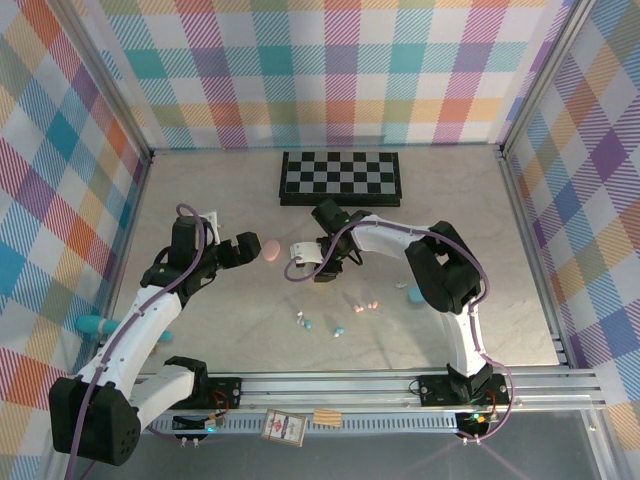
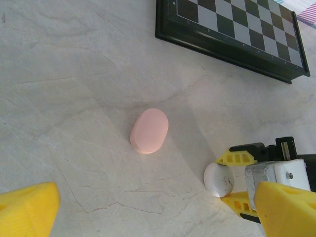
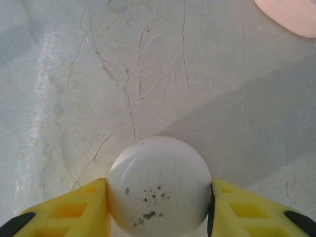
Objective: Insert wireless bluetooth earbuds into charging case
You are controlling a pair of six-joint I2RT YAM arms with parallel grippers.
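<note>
Right claw [image 3: 159, 200] tight around white case [image 3: 157, 170]

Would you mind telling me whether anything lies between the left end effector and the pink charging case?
Nothing visible does. Only bare table lies between the open left end effector and the pink charging case. The white charging case, clamped by the right end effector, sits off to one side.
</note>
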